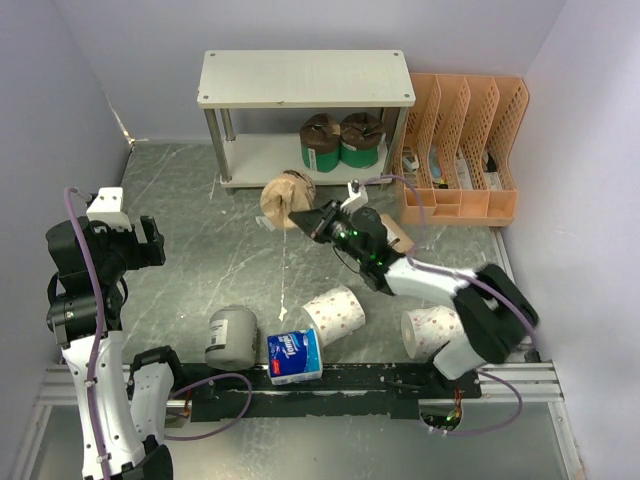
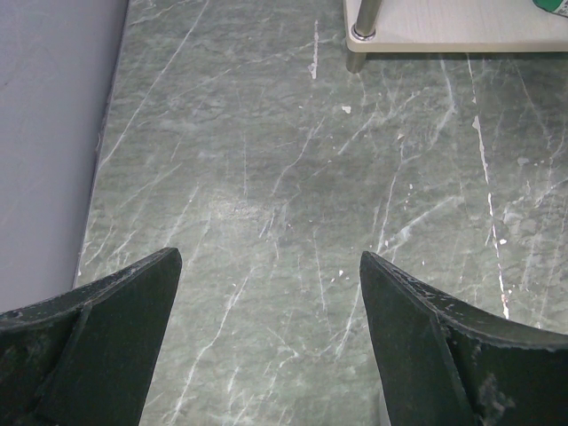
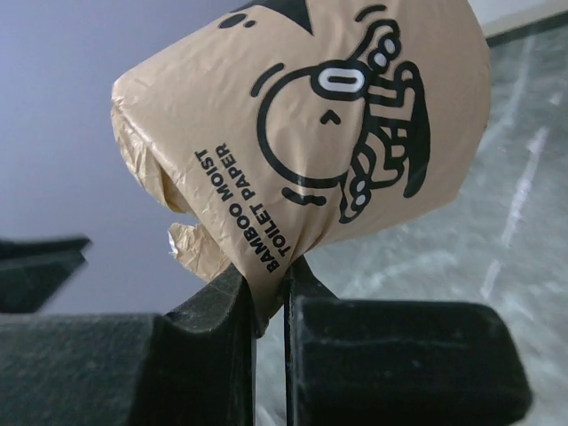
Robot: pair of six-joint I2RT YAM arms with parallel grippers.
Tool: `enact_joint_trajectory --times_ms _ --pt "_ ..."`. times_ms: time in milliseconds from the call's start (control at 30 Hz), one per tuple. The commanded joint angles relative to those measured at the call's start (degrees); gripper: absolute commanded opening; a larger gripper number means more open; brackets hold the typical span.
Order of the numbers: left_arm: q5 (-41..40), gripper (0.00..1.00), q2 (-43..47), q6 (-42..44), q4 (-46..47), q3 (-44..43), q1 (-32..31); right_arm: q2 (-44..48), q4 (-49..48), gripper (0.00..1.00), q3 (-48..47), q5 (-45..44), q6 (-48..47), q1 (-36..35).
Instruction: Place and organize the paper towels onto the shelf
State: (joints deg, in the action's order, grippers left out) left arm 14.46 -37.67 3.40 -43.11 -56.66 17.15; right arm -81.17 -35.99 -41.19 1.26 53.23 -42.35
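Your right hand (image 3: 271, 286) pinches the tan roll (image 3: 311, 133) by its wrapper, axis crosswise to the grip; your left hand (image 2: 266, 275) is spread. Two brown-and-green rolls (image 1: 322, 143) stand upright on the shelf (image 1: 305, 78), lower board.

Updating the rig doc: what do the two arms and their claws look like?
Left arm and right arm: white links, black joints, a purple cable looping along each, a white block at each wrist. Green lights glow near the right wrist. Left claw and right claw: two matte black wedge-shaped fingers each, the left's scuffed with pale specks.
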Motion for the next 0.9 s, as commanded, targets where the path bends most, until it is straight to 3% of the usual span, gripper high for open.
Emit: enact_joint_trajectory --times_ms 0,133,300,433,633,733,867 --pt "-0.22 0.94 0.18 -0.24 0.62 -0.55 0.2 -13.43 -34.27 0.0 -9.79 8.57 21.62 4.18" --pt "-0.32 0.93 -1.34 0.12 0.33 -0.73 0.25 -29.42 -37.14 0.0 -28.85 9.49 31.44 6.67" --pt "-0.44 0.94 -1.41 0.08 0.33 -0.72 0.19 -41.98 -28.78 0.0 -42.77 2.48 37.68 7.85" --pt "-0.55 0.94 -0.94 0.03 0.37 -0.73 0.22 -44.25 -20.6 0.0 -43.54 -3.16 44.5 8.45" --pt "-0.4 0.94 -1.21 0.12 0.31 -0.73 0.25 -40.87 -15.07 0.0 -36.32 -6.39 50.49 8.24" --pt "-0.32 0.93 -1.13 0.12 0.36 -0.73 0.18 -40.02 -14.69 0.0 -34.0 -7.34 51.86 8.33" --pt "-0.45 0.94 -1.3 0.12 0.39 -0.77 0.26 -44.19 -15.97 0.0 -37.85 -4.39 53.98 8.89"
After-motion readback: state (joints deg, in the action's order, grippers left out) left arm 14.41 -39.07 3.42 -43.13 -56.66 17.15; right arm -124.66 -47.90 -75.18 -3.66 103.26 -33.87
